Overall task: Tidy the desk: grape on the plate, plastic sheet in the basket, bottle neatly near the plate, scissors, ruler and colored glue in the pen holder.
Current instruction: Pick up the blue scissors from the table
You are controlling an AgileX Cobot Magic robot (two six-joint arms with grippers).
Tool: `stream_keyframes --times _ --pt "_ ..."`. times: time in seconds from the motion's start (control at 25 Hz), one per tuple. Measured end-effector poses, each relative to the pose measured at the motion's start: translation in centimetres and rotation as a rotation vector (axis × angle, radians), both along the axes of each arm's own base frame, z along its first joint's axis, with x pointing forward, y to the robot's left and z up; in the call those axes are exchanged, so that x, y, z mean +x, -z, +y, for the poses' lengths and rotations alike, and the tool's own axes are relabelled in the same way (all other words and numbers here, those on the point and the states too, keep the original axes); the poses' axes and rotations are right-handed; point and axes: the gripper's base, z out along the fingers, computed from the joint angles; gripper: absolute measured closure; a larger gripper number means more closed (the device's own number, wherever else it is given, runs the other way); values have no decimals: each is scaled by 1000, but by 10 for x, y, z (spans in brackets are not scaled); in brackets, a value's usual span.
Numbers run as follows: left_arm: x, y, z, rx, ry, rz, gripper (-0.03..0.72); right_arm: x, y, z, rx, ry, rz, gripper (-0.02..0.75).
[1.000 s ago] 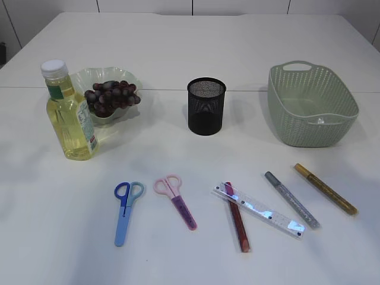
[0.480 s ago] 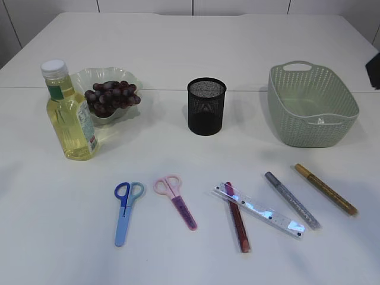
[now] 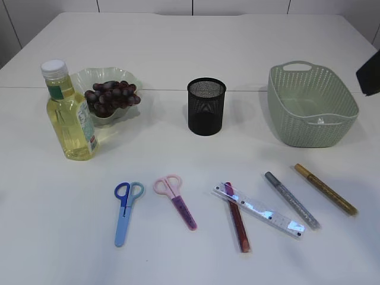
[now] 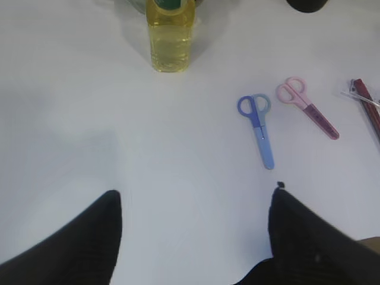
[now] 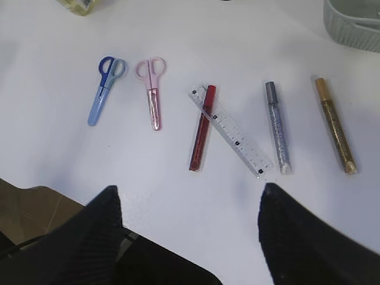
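Observation:
Dark grapes [image 3: 111, 95] lie on the pale plate [image 3: 83, 77], with the yellow bottle [image 3: 68, 113] upright beside it. The black mesh pen holder [image 3: 206, 107] stands mid-table and the green basket [image 3: 312, 104] to its right. Along the front lie blue scissors [image 3: 124, 211], pink scissors [image 3: 176, 202], a clear ruler [image 3: 258, 209] across a red glue pen [image 3: 237, 225], then silver [image 3: 291, 200] and gold [image 3: 325, 189] glue pens. I cannot make out the plastic sheet. My left gripper [image 4: 195, 191] hangs open over bare table. My right gripper [image 5: 190, 189] is open above the front edge.
A dark part of the right arm [image 3: 369, 72] shows at the right edge of the exterior view, level with the basket. The white table [image 3: 190, 41] runs on behind the pen holder. Its front edge [image 5: 41, 193] shows in the right wrist view.
A dark part of the right arm has come further into the exterior view at its right edge. No object on the table has moved.

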Motion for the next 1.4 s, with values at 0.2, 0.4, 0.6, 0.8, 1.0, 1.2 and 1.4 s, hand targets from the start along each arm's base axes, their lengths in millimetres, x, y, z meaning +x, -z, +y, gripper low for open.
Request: stream_keyframes --times 0.2,0.4,0.6,0.8,1.0,1.2,1.4 --pt "-2 1 -2 -22 9 19 141 13 10 0 -20 20 51 181" --pt "-3 0 -5 -58 22 28 141 21 17 -1 -52 43 81 181" --pt "-4 0 -9 -98 30 38 141 33 28 -6 -108 99 128 181" --pt "2 3 -14 -131 40 73 141 42 37 -9 -156 131 162 181" --pt "17 14 -30 -136 86 144 141 53 48 -8 -178 137 200 181" --pt "41 32 -55 -114 113 189 141 60 55 -9 -207 138 223 181" --pt "70 66 -83 -48 106 286 146 66 61 -11 -245 142 236 181"
